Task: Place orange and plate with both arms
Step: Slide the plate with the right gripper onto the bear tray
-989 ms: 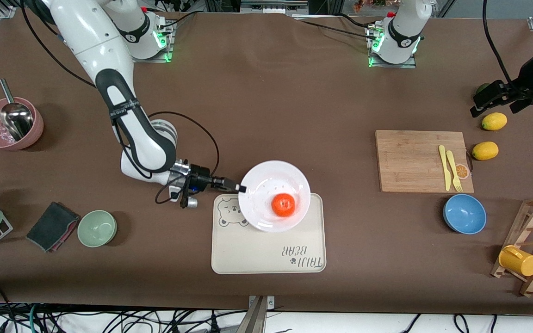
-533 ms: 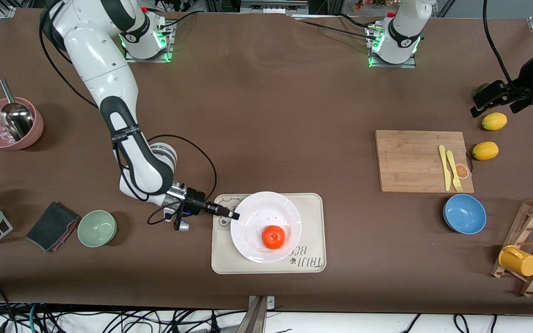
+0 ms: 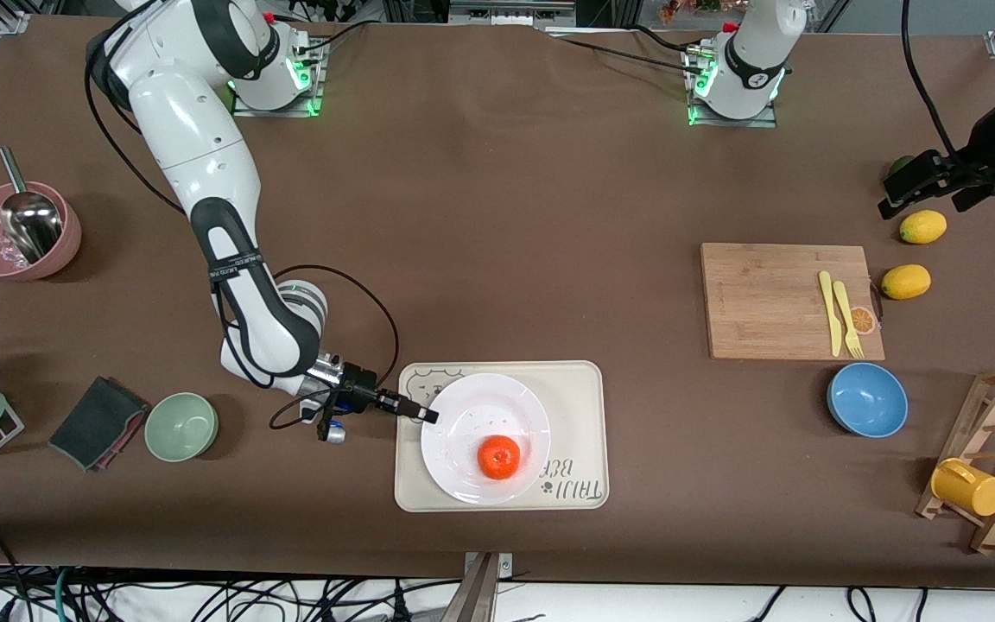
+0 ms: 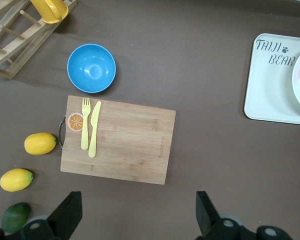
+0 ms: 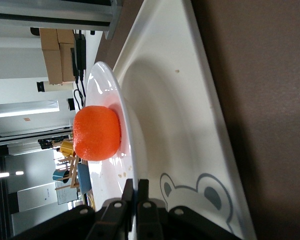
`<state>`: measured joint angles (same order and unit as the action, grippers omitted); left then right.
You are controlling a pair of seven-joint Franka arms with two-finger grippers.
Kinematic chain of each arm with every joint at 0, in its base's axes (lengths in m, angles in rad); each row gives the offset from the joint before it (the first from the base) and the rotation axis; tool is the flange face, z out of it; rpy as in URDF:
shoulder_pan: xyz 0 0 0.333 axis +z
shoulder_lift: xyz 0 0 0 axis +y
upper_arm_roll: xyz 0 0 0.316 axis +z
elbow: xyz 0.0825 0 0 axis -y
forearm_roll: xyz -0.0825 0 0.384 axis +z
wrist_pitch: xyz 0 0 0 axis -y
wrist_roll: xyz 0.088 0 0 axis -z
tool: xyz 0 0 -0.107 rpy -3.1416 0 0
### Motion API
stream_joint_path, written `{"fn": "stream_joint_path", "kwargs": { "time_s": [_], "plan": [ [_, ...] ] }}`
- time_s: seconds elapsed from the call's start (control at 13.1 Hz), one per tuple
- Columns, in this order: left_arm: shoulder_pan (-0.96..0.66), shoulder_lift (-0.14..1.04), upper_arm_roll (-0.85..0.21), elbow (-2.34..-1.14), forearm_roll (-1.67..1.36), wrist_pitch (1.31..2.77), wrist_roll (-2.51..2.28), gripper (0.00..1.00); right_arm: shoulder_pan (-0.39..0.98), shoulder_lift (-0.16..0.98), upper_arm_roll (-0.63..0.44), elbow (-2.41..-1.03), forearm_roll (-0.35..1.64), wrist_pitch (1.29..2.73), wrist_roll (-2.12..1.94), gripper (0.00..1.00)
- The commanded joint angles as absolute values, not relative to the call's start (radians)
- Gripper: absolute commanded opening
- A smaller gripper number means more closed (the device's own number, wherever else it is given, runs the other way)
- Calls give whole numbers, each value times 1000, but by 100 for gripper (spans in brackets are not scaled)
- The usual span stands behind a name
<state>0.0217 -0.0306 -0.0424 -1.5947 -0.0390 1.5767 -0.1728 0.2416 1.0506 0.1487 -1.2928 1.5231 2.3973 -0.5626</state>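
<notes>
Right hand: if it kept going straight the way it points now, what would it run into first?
The right hand is already shut on the plate's rim. Pushed straight on across the plate, it would probably meet the orange first, though the height is hard to judge.

Brown table (image 3: pixel 506 199) is being occupied w/ tray (image 3: pixel 579 432), board (image 3: pixel 765 302), bowls, lemons, rack (image 3: pixel 994 458), cloth (image 3: pixel 98 422).

right jaws shut, left jaws wide

plate (image 3: pixel 463 453) looks like glossy white ceramic, orange (image 3: pixel 498 457) kinda waxy-smooth, tray (image 3: pixel 579 415) matt cream, cutting board (image 3: pixel 770 298) plain wood, table (image 3: pixel 506 216) covered in matt brown cloth
</notes>
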Motion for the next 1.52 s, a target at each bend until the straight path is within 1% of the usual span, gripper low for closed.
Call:
{"fn": "stream_joint_path", "kwargs": {
  "time_s": [0.0,0.53,0.61,0.76,0.91,0.99,1.45],
  "plan": [
    [26,-18,-43,-1568,-41,1566,-179,100,255,1078,144,-1253,1528,2413,-558,0],
    [26,-18,-43,-1568,-41,1566,-179,100,262,1091,144,-1253,1525,2414,-566,0],
    [26,-18,-43,-1568,-41,1566,-179,100,264,1091,144,-1253,1525,2422,-568,7],
    [26,-18,-43,-1568,-41,1566,-179,100,264,1089,144,-1253,1525,2433,-568,74],
    [26,-18,-43,-1568,-41,1566,-179,100,265,1088,144,-1253,1525,2439,-568,95],
    [26,-18,-43,-1568,-41,1566,-179,100,265,1086,144,-1253,1525,2439,-568,99],
    [26,-18,-43,-1568,-41,1566,-179,100,267,1077,143,-1252,1497,2439,-558,100]
  ]
}}
